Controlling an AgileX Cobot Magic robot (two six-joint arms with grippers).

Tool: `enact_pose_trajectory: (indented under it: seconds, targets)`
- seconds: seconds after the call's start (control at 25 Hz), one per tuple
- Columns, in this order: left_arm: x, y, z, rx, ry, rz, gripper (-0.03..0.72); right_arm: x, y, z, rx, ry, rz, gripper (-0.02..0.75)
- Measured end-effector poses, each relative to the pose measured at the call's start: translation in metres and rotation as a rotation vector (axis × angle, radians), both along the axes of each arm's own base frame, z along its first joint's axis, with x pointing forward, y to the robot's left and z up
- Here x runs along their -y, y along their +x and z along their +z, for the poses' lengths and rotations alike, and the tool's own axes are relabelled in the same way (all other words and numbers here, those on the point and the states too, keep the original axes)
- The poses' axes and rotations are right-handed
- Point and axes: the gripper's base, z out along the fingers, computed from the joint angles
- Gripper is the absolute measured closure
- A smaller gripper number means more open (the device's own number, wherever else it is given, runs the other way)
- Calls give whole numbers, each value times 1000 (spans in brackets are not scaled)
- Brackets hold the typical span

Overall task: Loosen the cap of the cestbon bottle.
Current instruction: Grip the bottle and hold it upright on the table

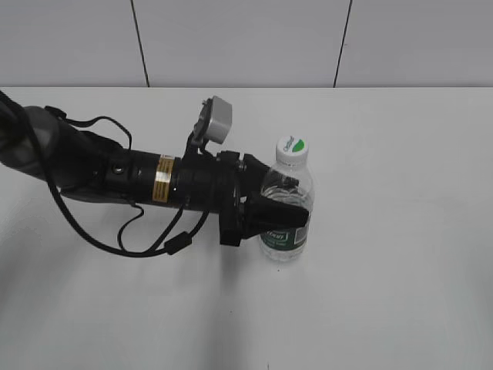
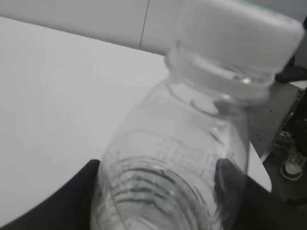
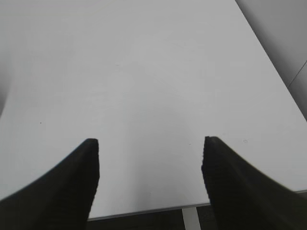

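The cestbon bottle (image 1: 286,202) stands upright on the white table, clear with a dark green label band near its base. Its white cap (image 1: 293,149) with a green segment sits on top. My left gripper (image 1: 281,206) is shut on the bottle's body, with a black finger on each side. In the left wrist view the bottle (image 2: 177,158) fills the frame between my fingers (image 2: 163,196), and the cap (image 2: 240,33) shows at the top right. My right gripper (image 3: 149,163) is open and empty over bare table; it is out of the exterior view.
The white table (image 1: 385,293) extends all around the bottle. A grey wall (image 1: 246,38) with dark seams runs behind it. The left arm and its cables (image 1: 115,177) lie across the left half. The right wrist view shows the table's edge (image 3: 144,212).
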Motion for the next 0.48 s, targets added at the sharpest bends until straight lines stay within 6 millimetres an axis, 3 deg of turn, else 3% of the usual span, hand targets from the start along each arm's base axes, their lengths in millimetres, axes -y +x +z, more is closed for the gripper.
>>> enact_pose_trajectory:
  seconds: [0.24, 0.48]
  targets:
    - [1, 35, 23, 71, -38, 83, 262, 0, 0, 0, 0, 0, 0, 220]
    - [-12, 70, 17, 105, 9, 219, 262, 0, 0, 0, 0, 0, 0, 220]
